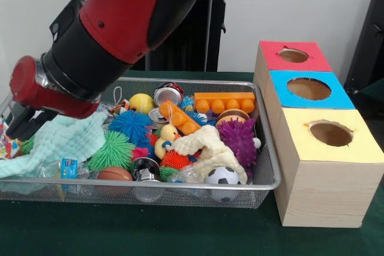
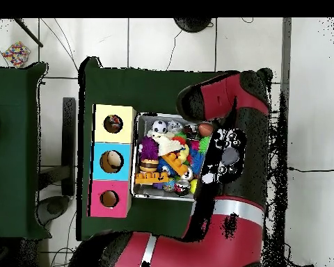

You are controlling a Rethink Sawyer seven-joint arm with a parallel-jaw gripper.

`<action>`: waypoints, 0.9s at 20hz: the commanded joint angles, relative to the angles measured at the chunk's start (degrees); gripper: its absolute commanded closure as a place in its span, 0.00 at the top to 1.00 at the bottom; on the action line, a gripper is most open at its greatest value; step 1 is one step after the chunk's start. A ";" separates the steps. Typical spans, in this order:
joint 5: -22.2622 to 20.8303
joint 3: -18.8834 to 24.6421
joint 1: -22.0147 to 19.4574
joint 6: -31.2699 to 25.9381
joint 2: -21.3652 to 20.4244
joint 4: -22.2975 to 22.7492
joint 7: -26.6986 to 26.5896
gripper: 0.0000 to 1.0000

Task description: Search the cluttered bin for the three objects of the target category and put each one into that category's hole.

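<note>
Black gripper (image 1: 24,125) on the red and black arm hangs low over the front view's left end of the silver wire-mesh bin (image 1: 271,179), just above a crumpled mint-green cloth (image 1: 63,142); whether it is spread or closed I cannot tell. Which category is wanted is not shown. All the clutter, from the green spiky rubber ball (image 1: 112,151) to the black-and-white mini football (image 1: 222,177), fills the bin from the end under the tool to the opposite end beside the three-holed wooden box (image 1: 318,190).
</note>
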State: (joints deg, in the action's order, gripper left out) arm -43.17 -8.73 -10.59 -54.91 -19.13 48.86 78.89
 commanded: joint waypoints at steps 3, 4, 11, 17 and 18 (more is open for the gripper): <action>-2.82 0.78 -1.17 -9.53 4.40 -0.43 -15.61 0.00; -2.68 0.37 -1.01 -9.93 4.63 -0.65 -15.70 1.00; -3.34 -0.72 -0.31 -11.85 5.63 -2.18 -16.43 1.00; -3.60 -0.44 -0.56 -10.15 6.46 -3.32 -16.25 1.00; -3.55 -0.41 -0.50 -10.43 6.70 -3.73 -16.55 1.00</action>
State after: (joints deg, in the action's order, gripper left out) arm -43.88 -11.60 -10.55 -60.87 -14.67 46.27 78.89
